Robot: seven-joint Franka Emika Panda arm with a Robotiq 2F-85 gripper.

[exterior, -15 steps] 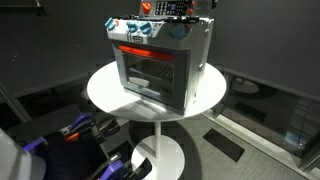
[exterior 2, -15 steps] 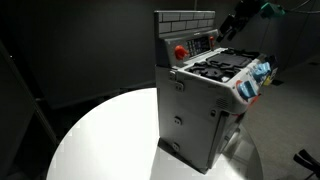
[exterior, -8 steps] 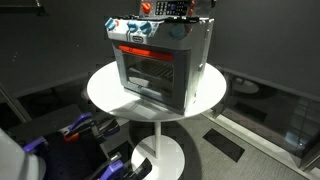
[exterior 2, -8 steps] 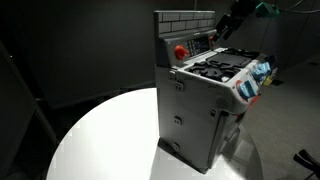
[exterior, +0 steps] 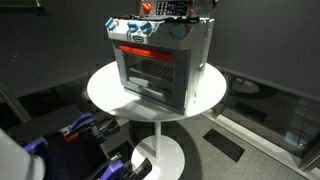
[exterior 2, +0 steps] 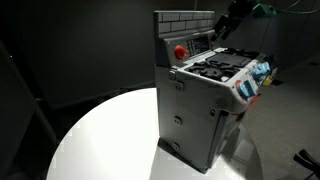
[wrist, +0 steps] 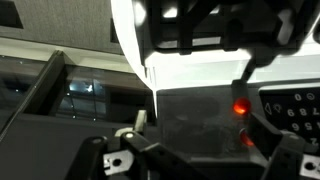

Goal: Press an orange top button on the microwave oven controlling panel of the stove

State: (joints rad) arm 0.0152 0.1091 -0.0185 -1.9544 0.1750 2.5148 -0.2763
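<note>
- My pincer is a dark, angular shape up by the top rear of the stove. I cannot tell whether its jaws are spread or pressed together.
- In the wrist view its black, hard-edged body fills the lower edge, blurred.
- Just ahead of it in that view is a smooth, dark, glossy face with two small glowing spots, one above the other. The lower is the top orange button.
- Beside that button, further to the side, sits a dark keypad with rows of small pale-numbered keys.
- In an exterior view the pincer is close against the upright back panel, which is moulded with a brick pattern. Whether they touch I cannot tell.
- On that panel, away from the pincer, is a round red knob.
- Below the pincer lie the black burners, ringed and grated.
- The stove is a boxy toy of grey plastic.
- Its front has a glass oven door under an orange strip.
- Under everything stands a round, smooth white table on a single pedestal.
</note>
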